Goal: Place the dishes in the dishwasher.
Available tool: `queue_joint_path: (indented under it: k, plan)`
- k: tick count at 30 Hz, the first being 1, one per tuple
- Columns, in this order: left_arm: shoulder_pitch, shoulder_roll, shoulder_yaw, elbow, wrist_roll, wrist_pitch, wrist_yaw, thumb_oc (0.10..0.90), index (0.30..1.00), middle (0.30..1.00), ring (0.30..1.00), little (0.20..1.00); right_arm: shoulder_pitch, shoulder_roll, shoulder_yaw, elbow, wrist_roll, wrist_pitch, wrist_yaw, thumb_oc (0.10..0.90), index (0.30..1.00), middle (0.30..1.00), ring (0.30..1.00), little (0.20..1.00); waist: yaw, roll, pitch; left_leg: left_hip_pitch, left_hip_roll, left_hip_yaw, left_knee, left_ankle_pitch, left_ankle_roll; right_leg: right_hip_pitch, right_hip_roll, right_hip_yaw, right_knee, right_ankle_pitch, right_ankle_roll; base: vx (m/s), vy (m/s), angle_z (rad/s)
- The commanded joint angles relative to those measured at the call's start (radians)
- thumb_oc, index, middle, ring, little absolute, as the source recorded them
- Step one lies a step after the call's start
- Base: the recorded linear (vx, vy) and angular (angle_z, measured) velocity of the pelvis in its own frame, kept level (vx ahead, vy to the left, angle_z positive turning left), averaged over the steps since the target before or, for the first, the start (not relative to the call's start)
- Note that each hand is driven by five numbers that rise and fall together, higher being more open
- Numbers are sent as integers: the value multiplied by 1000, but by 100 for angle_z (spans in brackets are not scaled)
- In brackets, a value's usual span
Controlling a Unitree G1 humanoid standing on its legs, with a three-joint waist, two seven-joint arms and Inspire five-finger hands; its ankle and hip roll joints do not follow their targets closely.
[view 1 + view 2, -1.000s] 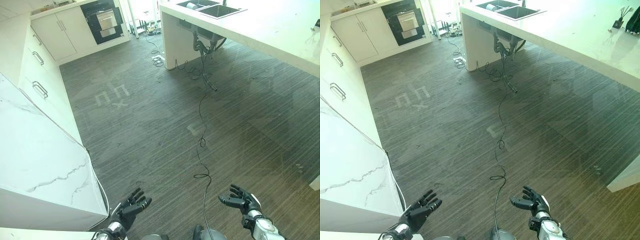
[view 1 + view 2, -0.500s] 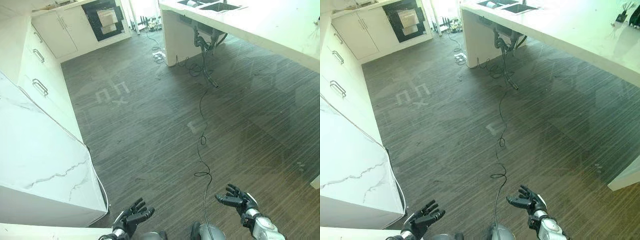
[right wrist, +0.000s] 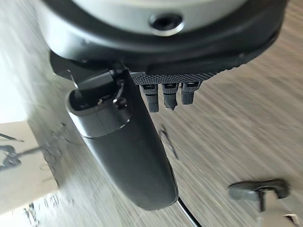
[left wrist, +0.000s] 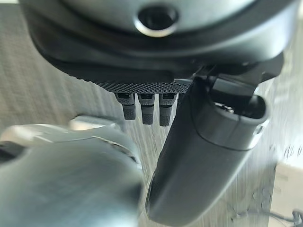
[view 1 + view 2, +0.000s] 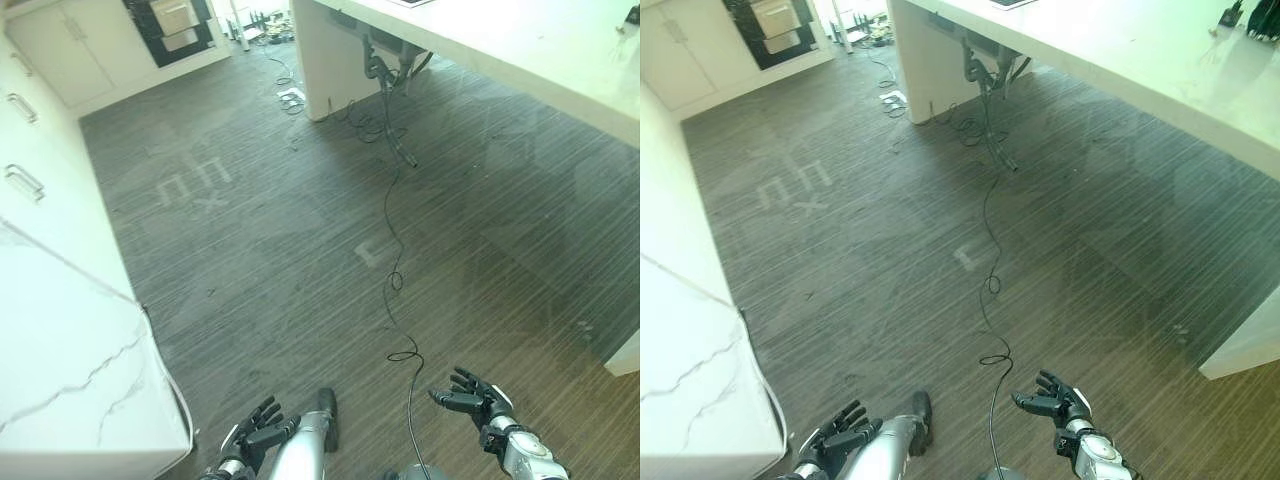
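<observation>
1. The left hand [image 5: 252,438] is hanging low at the robot's left side with its fingers spread and relaxed, grasping nothing; its wrist view is showing short straight fingertips [image 4: 147,108] and the thumb [image 4: 208,156] over the floor, beside the robot's own silver leg.
2. The right hand [image 5: 476,393] is likewise hovering over the floor at the lower right, fingers loose and slightly splayed, holding nothing; in its own wrist view the thumb [image 3: 120,151] is standing free of the fingertips.
3. Outward from the hands, the dark striped wood floor [image 5: 300,260] is stretching ahead, with the marble-topped counter [image 5: 60,360] close on the left and the long white island counter [image 5: 520,60] running along the right.
4. No dishes are visible in these pictures, so where they are cannot be told; the dark built-in appliance [image 5: 170,22] at the far end of the room may be the dishwasher, though that is only a guess.
5. The task is looking barely begun: nothing is picked up, nothing is loaded, and the robot is seemingly in transit.
6. Compared with a second ago, the whole view is shifting forward, so the camera is moving; the hands are keeping the same open pose.
</observation>
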Motion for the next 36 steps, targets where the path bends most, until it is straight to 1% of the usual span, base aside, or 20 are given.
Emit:
queue_joint_path:
  k: [1, 2, 4, 5, 6, 9, 12, 14, 15, 16, 18, 19, 20, 24, 25, 28, 29, 33, 34, 36]
  plan:
    - [-28, 86, -69, -110, 21, -63, 8, 800, 900, 900, 900, 900, -43, 9, -25, -150, 1, -113, -27, 800, 900, 900, 900, 900, -15, 20, -24, 16, -5, -92, 63, -224, -79, -16, -61, -10, 207, 347, 117, 116, 274, 50]
    - [-29, 93, -79, -126, 25, -56, 24, 800, 900, 900, 900, 900, -43, 12, -24, -165, -2, -112, -35, 800, 900, 900, 900, 900, -20, 27, -20, 32, -19, -106, 63, -238, -65, -76, -63, -1, 314, 391, 124, 103, 261, 89]
    - [-33, 100, -106, -152, 6, -43, 53, 800, 900, 900, 900, 900, -55, 13, -9, -164, -2, -119, -34, 800, 900, 900, 900, 900, -38, 46, -5, 67, -23, -122, 63, -266, -51, -210, -72, -4, 435, 380, 100, 231, 212, 59]
    - [-35, 98, -119, -168, -10, -37, 57, 800, 900, 900, 900, 900, -57, 8, 0, -164, 2, -134, -40, 800, 900, 900, 900, 900, -71, 59, 13, 103, -19, -147, 63, -277, -54, -322, -36, -20, 402, 302, 65, 331, 17, 19]
    - [-35, 99, -120, -180, 6, -27, 51, 800, 900, 900, 900, 900, -51, 2, -3, -172, 22, -132, -48, 800, 900, 900, 900, 900, -92, 56, 23, 121, -23, -166, 63, -284, -59, -362, -10, -16, 295, 293, 60, 413, -80, 35]
    - [-37, 111, -119, -216, 45, 22, 37, 800, 900, 900, 900, 900, -20, -19, -37, -196, 65, -119, -40, 800, 900, 900, 900, 900, -140, 31, 50, 190, -48, -214, 63, -318, -74, -405, -7, -33, -63, 368, 67, 439, -163, 132]
    - [-43, 98, -134, -186, 69, 16, 56, 800, 900, 900, 900, 900, 9, -16, -71, -183, 61, -141, -5, 800, 900, 900, 900, 900, -174, 17, 52, 270, -77, -271, 63, -376, -78, -531, -45, -6, -63, 369, 86, 479, -170, 133]
    - [-31, 76, -136, -134, 83, 12, 44, 800, 900, 900, 900, 900, 10, -23, -56, -181, 111, -152, -20, 800, 900, 900, 900, 900, -182, 23, 0, 403, -56, -278, 63, -408, -125, -417, -3, 33, -63, 282, 15, 969, -294, -2]
    - [-28, 75, -135, -129, 93, 10, 47, 800, 900, 900, 900, 900, 6, -27, -54, -184, 108, -149, -21, 800, 900, 900, 900, 900, -182, 24, -7, 433, -48, -269, 63, -355, -146, -403, 2, 42, -63, 265, 7, 945, -248, 7]
    - [-27, 70, -132, -124, 107, 3, 46, 800, 900, 900, 900, 900, -2, -37, -49, -191, 114, -148, -24, 800, 900, 900, 900, 900, -169, 6, -11, 463, -38, -247, 63, -177, -184, -370, -1, 72, -63, 234, -7, 446, -153, 3]
    - [-22, 62, -132, -129, 91, -5, 32, 800, 900, 900, 900, 900, -6, -68, -49, -200, 117, -173, -23, 800, 900, 900, 900, 900, -140, -14, 15, 239, -43, -224, 456, -84, -220, -289, -9, 108, -63, 187, -39, 377, -153, -4]
    - [-23, 64, -132, -134, 93, 5, 31, 800, 900, 900, 900, 900, -5, -71, -56, -206, 118, -174, -21, 800, 900, 900, 900, 900, -135, -19, 17, 176, -41, -212, 508, -64, -222, -278, -13, 109, -63, 178, -46, 373, -94, -41]
    - [-29, 66, -131, -137, 109, 23, 15, 800, 900, 900, 900, 900, -5, -82, -70, -221, 140, -180, -17, 800, 900, 900, 900, 900, -112, -17, 37, 42, -37, -186, 506, -85, -206, -236, -3, 106, -63, 151, -54, 372, -24, -40]
    - [-18, 65, -125, -109, 122, 7, 1, 800, 900, 900, 900, 900, -19, -81, -63, -234, 134, -179, -24, 800, 900, 900, 900, 900, -83, -17, 37, 48, -34, -138, 196, -88, -188, -201, 1, 113, -63, 108, -37, 382, 144, -36]
    - [-1, 61, -120, -93, 119, -13, -13, 800, 900, 900, 900, 900, -27, -77, -52, -252, 121, -159, -43, 800, 900, 900, 900, 900, -66, 11, 43, -6, -6, -146, 63, -87, -198, -164, 30, 122, -63, 76, -27, 513, 329, -61]
    - [30, 52, -115, -98, 133, -28, -24, 800, 900, 900, 900, 900, -27, -75, -28, -267, 122, -141, -67, 800, 900, 900, 900, 900, -25, 46, 44, -191, 43, -204, 63, -66, -227, -107, 67, 163, -63, 36, -24, 559, 418, -95]
    - [32, 55, -107, -94, 112, -44, -27, 800, 900, 900, 900, 900, -35, -81, -20, -263, 112, -130, -58, 800, 900, 900, 900, 900, -25, 42, 40, -173, 55, -162, 63, -72, -215, -79, 34, 150, -63, 13, -5, 656, 632, -123]
    - [4, 61, -102, -72, 145, -31, -19, 800, 900, 900, 900, 900, -23, -60, -38, -207, 108, -121, -38, 800, 900, 900, 900, 900, -25, 33, 11, -97, 28, -153, 63, -100, -186, 19, 10, 147, -63, -18, 16, 406, 352, -93]
    - [-5, 67, -105, -72, 154, -25, -19, 800, 900, 900, 900, 900, -20, -52, -40, -195, 103, -127, -36, 800, 900, 900, 900, 900, -28, 29, 3, -78, 20, -148, 63, -115, -173, 36, 3, 140, -63, 10, 25, 319, 272, -67]
    - [-24, 87, -121, -81, 156, -9, -17, 800, 900, 900, 900, 900, -15, -32, -39, -184, 102, -142, -40, 800, 900, 900, 900, 900, -45, 34, -14, -27, -10, -158, 63, -160, -130, 86, -10, 105, -63, 193, 60, 300, 318, 28]
